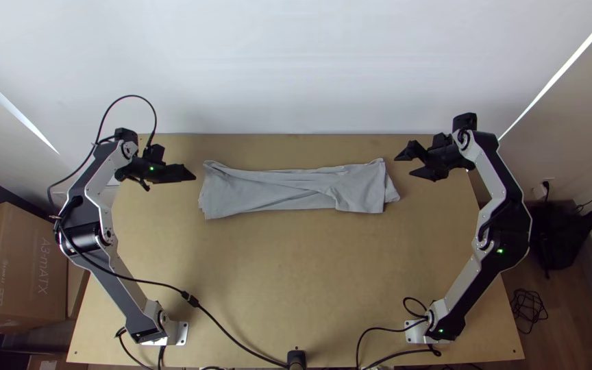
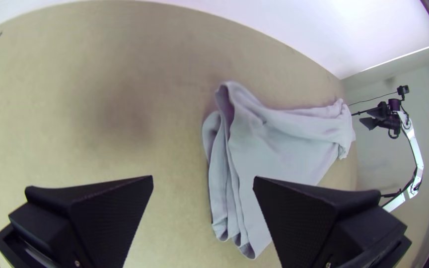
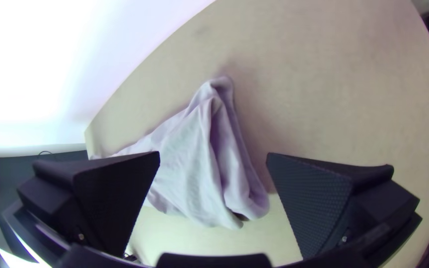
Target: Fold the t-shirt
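We read the table (image 1: 296, 274) as a dial, with 12 o'clock at its far edge and 6 o'clock at its near edge. The t-shirt (image 1: 275, 192) (light grey) lies at 12 o'clock from the table's middle, near the far edge. It is folded into a long, narrow strip running from 9 to 3 o'clock. A slanting fold crosses its upper surface; towards 3 o'clock, a loose flap overlies the strip. In the left wrist view we see several stacked layers at the 9 o'clock end, with a raised loop at one corner. In the right wrist view the 3 o'clock end shows a slack, partly open fold.

The left gripper (image 1: 179, 176) is at 10 o'clock, just beyond the strip's 9 o'clock end. Its two fingers stand wide apart and grip nothing (the left wrist view confirms the gap). The right gripper (image 1: 404, 166) is at 2 o'clock, just beyond the opposite end. Its fingers are also widely separated, with no cloth clamped between them.

The arm bases are at 8 o'clock (image 1: 166, 332) and 4 o'clock (image 1: 429, 331). Off the table, we note a cardboard box (image 1: 25, 264) at 9 o'clock and a coiled cable (image 1: 529, 308) between 3 and 4 o'clock (on the floor).
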Robot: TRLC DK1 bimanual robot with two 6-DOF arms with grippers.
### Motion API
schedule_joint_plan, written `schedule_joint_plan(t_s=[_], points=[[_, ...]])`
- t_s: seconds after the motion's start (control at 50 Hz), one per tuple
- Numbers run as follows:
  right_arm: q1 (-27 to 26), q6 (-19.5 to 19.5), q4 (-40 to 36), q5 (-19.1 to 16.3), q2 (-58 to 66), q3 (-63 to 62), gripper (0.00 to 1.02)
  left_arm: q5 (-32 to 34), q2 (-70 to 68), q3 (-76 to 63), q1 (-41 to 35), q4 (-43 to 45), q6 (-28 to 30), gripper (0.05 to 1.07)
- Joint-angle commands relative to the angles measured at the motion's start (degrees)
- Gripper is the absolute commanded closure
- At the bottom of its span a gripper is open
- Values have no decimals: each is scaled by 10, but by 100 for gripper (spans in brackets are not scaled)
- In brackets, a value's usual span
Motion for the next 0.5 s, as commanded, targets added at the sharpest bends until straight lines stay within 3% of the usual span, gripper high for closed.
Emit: schedule_joint_plan(t_s=[0.0,0.08,0.18,0.48], points=[[-2,18,14,-29,-30,-48,3,14,-25,-57,2,24,6,10],[-3,25,28,-68,-49,-74,3,17,-31,-82,1,53,1,10],[-3,31,39,-88,-70,-94,3,17,-40,-117,-1,114,-11,10],[-2,39,42,-91,-94,-115,3,17,-22,-132,-45,153,-51,10]])
